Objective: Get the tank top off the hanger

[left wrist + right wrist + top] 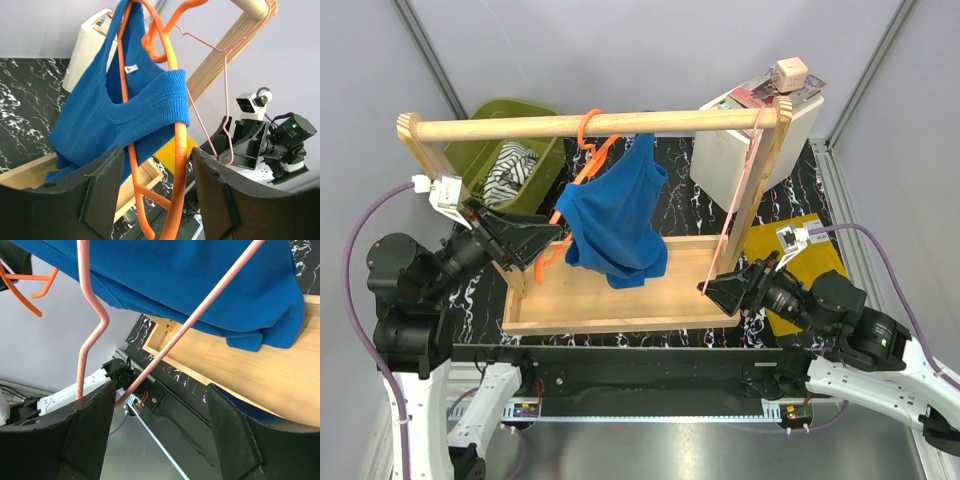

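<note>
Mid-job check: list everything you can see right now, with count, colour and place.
tank top: one, bright blue, draped on the orange hanger, above the rack's tray.
hanger: one, orange, hooked on the rail left of centre.
thin hanger: one, pale pink, at the rail's right end.
rack: one, pale wood, table centre.
bin: one, olive green, back left.
striped garment: one, black-and-white, in the bin.
box: one, white, back right.
cloth: one, yellow, right of the rack.
left hand: black, open around the orange hanger's arm.
right hand: black, open around the pink wire.
</note>
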### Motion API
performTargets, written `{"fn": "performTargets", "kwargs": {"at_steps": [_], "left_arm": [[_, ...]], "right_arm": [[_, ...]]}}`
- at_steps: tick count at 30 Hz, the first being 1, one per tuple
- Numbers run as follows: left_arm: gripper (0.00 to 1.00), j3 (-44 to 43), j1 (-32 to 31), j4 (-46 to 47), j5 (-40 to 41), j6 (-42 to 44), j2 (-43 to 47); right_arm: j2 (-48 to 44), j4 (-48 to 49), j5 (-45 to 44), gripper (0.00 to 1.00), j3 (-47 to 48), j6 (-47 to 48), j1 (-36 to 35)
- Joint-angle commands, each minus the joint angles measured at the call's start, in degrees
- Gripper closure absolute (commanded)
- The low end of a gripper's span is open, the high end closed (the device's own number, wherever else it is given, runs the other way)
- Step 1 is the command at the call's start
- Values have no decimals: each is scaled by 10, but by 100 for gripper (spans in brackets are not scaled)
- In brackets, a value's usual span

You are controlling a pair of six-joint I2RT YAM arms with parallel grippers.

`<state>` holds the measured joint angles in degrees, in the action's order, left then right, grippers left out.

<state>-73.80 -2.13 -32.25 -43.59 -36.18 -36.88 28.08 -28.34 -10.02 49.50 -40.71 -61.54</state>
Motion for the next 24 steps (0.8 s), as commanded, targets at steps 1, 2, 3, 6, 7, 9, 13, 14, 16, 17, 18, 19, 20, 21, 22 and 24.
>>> {"fn": "performTargets", "kwargs": {"at_steps": [1, 2, 3, 6, 7, 9, 13, 14, 16, 17, 18, 19, 20, 21, 22, 24], "left_arm": [[40, 10, -29, 53, -22, -18, -9], [40, 15, -34, 67, -28, -34, -9], [39, 32, -39, 88, -43, -45, -6], [41, 51, -56, 131, -33, -55, 0], [47, 53, -63, 131, -25, -54, -4], [52, 59, -74, 132, -16, -51, -10], [74, 55, -128, 131, 30, -36, -13], [87, 52, -134, 132, 39, -34, -11], [94, 42, -149, 132, 52, -35, -13], [99, 38, -154, 133, 54, -36, -20], [100, 31, -159, 134, 62, -38, -21], [100, 28, -172, 137, 69, -39, -21], [100, 24, -179, 141, 74, -42, -21], [100, 23, -186, 152, 80, -44, -23], [100, 20, -198, 157, 81, -48, -25], [100, 10, -218, 172, 79, -55, -33]], "right_arm": [[-18, -1, -9, 21, 1, 11, 0], [-22, 0, -9, 21, -1, 9, 1], [-24, 0, -11, 21, -2, 8, 0], [-27, 0, -10, 21, -4, 4, 0], [-28, -1, -9, 21, -4, 3, 0], [-33, -1, -10, 20, -5, -2, 1], [-56, 0, -25, 17, -12, -6, 0], [-68, 0, -28, 12, -16, -8, 1], [-82, 0, -32, 9, -19, -5, 1], [-95, -1, -36, 6, -22, -3, 0], [-103, -1, -40, 5, -24, -2, 1], [-111, -2, -46, 3, -29, -2, 1], [-129, -4, -51, 2, -32, -3, 0], [-137, -4, -61, 0, -35, -5, 0], [-152, -4, -66, 0, -41, -7, 0], [-166, -3, -76, 0, -47, -9, 0]]}}
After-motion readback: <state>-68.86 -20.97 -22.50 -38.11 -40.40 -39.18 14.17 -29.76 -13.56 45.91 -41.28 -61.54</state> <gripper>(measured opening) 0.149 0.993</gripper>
